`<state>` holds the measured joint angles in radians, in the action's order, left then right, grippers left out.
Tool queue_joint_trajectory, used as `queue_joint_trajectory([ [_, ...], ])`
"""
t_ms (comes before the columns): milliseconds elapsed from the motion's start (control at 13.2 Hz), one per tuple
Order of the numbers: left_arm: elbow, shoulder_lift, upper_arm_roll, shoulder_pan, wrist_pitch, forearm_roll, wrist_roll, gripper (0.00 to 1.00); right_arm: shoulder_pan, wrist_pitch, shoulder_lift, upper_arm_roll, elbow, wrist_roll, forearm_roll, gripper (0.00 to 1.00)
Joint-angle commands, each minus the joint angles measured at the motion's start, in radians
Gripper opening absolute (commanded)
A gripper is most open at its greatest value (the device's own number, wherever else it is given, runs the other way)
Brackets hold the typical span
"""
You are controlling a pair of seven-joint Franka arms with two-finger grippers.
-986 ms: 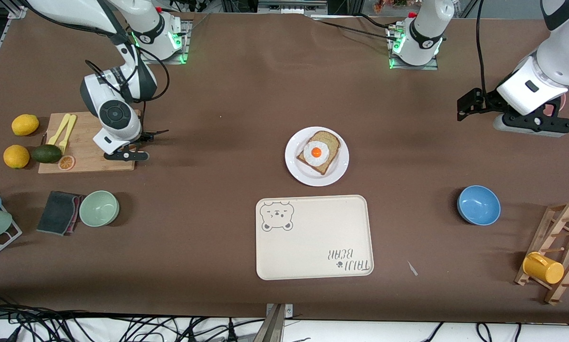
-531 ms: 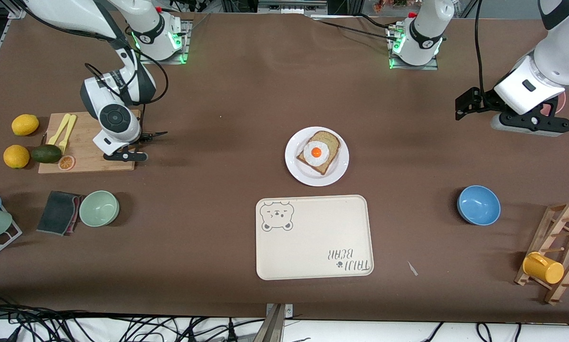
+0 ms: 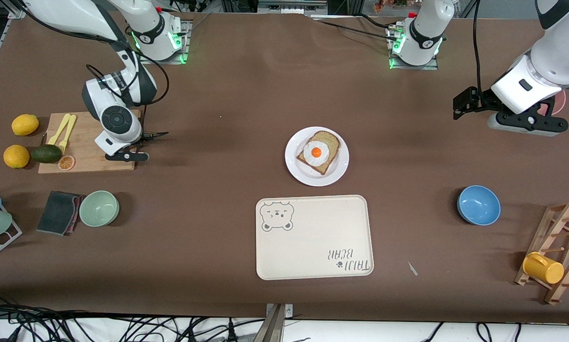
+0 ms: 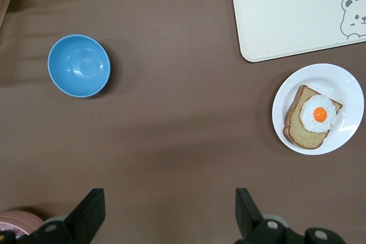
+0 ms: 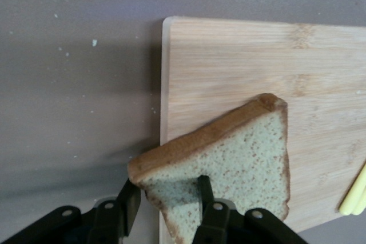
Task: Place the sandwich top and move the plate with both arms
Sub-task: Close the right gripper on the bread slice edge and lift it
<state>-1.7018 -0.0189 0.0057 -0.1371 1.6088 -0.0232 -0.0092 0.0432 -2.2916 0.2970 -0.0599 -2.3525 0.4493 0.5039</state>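
Note:
The sandwich top (image 5: pixel 240 152), a plain speckled brown slice, is tilted over the wooden cutting board (image 5: pixel 229 67) at the right arm's end of the table. My right gripper (image 5: pixel 166 190) is closing on its corner, with one finger on the crust. In the front view that gripper (image 3: pixel 128 154) is over the board's edge and the arm hides the slice. The white plate (image 3: pixel 294 168) sits mid-table and carries a slice with a fried egg (image 3: pixel 318 152). My left gripper (image 4: pixel 168 198) is open and empty, held over the table at the left arm's end (image 3: pixel 522 124).
A cream bear tray (image 3: pixel 313 237) lies beside the plate, nearer the front camera. A blue bowl (image 3: pixel 478 204) and a mug rack (image 3: pixel 557 251) stand toward the left arm's end. A green bowl (image 3: pixel 99 208), cloth, lemons, avocado and yellow cutlery (image 3: pixel 62 130) are by the board.
My left gripper has drifted slightly toward the middle of the table. My right gripper has shifted only a little at the board's edge.

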Motion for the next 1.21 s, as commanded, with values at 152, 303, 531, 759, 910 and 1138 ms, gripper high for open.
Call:
queue_joint_trajectory([
  [152, 0.028, 0.008, -0.004, -0.004, -0.029, 0.037, -0.009, 1.00, -0.002, -0.003, -0.002, -0.005, -0.008, 0.022, 0.021, 0.00],
  [303, 0.028, 0.008, -0.001, -0.003, -0.030, 0.037, -0.009, 1.00, -0.002, 0.001, -0.006, -0.006, -0.008, 0.022, 0.021, 0.00],
  [531, 0.028, 0.007, -0.001, -0.001, -0.036, 0.037, -0.011, 1.00, -0.002, 0.030, -0.024, -0.015, -0.002, 0.020, 0.021, 0.00],
  [759, 0.028, 0.007, -0.001, -0.001, -0.036, 0.037, -0.009, 1.00, -0.002, 0.099, -0.061, -0.070, 0.012, 0.019, 0.019, 0.00],
  [910, 0.028, 0.007, -0.001, -0.001, -0.036, 0.037, -0.011, 1.00, -0.002, 0.145, -0.070, -0.109, 0.030, 0.022, 0.016, 0.00],
  [1138, 0.028, 0.005, -0.001, -0.001, -0.038, 0.037, -0.011, 1.00, -0.002, 0.170, -0.076, -0.141, 0.051, 0.020, 0.015, 0.00],
])
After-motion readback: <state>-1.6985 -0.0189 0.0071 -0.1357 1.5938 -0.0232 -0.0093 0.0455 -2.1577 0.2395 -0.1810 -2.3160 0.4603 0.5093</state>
